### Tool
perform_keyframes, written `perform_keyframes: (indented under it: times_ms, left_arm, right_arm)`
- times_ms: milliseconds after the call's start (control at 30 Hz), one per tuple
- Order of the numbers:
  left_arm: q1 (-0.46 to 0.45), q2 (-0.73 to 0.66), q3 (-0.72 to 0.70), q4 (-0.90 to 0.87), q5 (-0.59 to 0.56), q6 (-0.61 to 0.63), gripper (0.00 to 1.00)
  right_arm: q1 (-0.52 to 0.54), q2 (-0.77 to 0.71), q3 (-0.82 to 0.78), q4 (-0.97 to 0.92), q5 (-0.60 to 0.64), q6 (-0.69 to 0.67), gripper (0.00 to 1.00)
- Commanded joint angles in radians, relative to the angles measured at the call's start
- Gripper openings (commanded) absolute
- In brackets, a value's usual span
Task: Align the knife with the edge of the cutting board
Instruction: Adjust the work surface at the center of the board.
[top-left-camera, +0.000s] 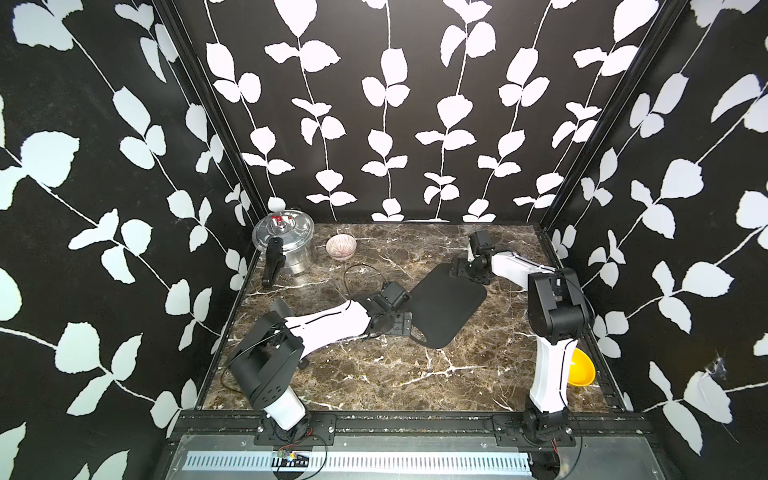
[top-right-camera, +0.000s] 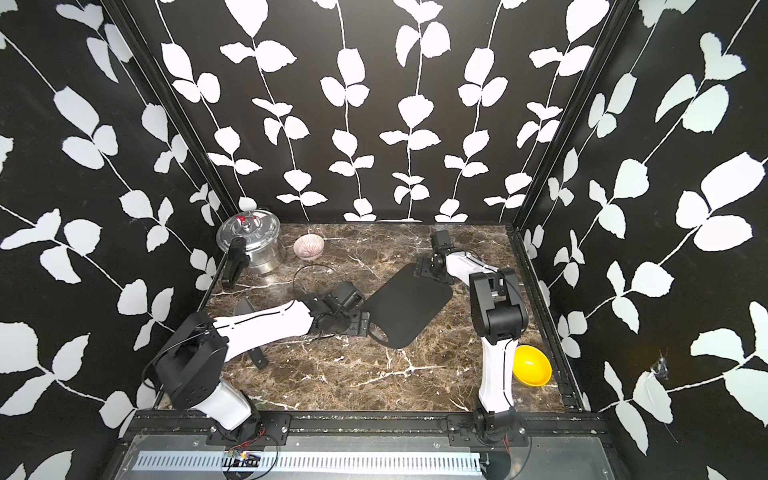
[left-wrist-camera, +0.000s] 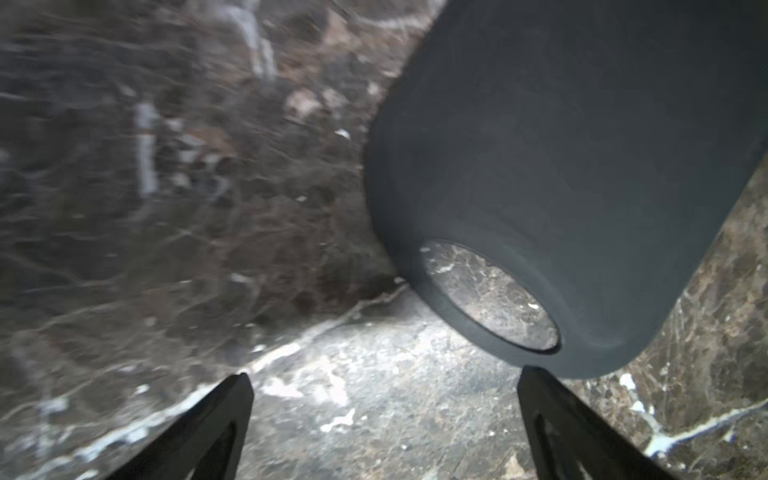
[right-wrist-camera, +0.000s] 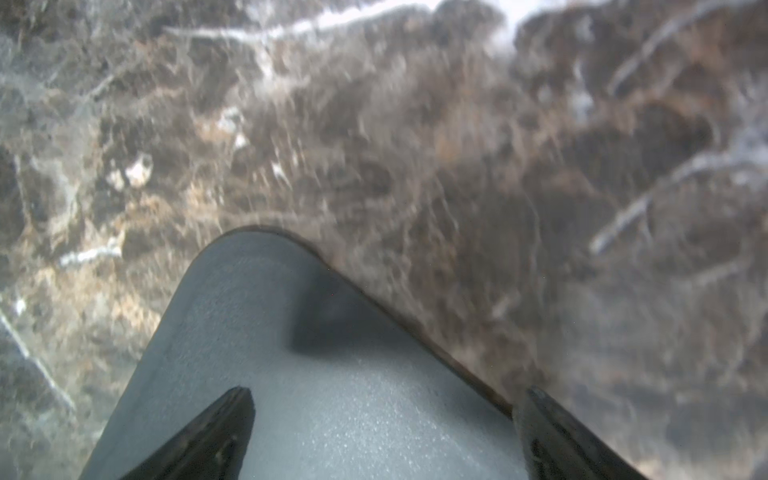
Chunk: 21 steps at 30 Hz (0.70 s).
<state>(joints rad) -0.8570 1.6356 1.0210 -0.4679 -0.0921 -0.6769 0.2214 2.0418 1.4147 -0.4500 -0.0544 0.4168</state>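
Note:
The black cutting board (top-left-camera: 446, 309) (top-right-camera: 409, 309) lies askew at mid-table, its oval handle hole (left-wrist-camera: 488, 297) at the near left end. My left gripper (top-left-camera: 410, 327) (left-wrist-camera: 384, 378) is open beside that end, over bare marble, with one fingertip (left-wrist-camera: 536, 386) close to the board's rim. Over the board's far corner (right-wrist-camera: 257, 266) my right gripper (top-left-camera: 456, 272) (right-wrist-camera: 388, 392) is open, one finger above the board and one at its edge. The knife lies under my left arm, showing only part of its blade (top-right-camera: 245, 308) and its black handle (top-right-camera: 258, 358).
A steel pressure cooker (top-left-camera: 286, 245) with a long black handle (top-left-camera: 271, 268) stands at the back left, a small pinkish bowl (top-left-camera: 340, 247) beside it. A yellow bowl (top-right-camera: 532, 365) sits near the right arm's base. A thin cable loop (top-left-camera: 361, 278) rises behind the left wrist.

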Motion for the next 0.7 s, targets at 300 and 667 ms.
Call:
perform_keyframes:
  times_ms: [300, 667]
  left_arm:
    - [-0.014, 0.081, 0.008, 0.042, 0.089, -0.061, 0.98]
    - [-0.010, 0.137, -0.006, 0.047, 0.083, -0.157, 0.98]
  right_arm:
    - [0.046, -0.214, -0.345, 0.092, -0.056, 0.089, 0.96]
    - [0.171, -0.323, -0.522, 0.131, -0.021, 0.156, 0.96]
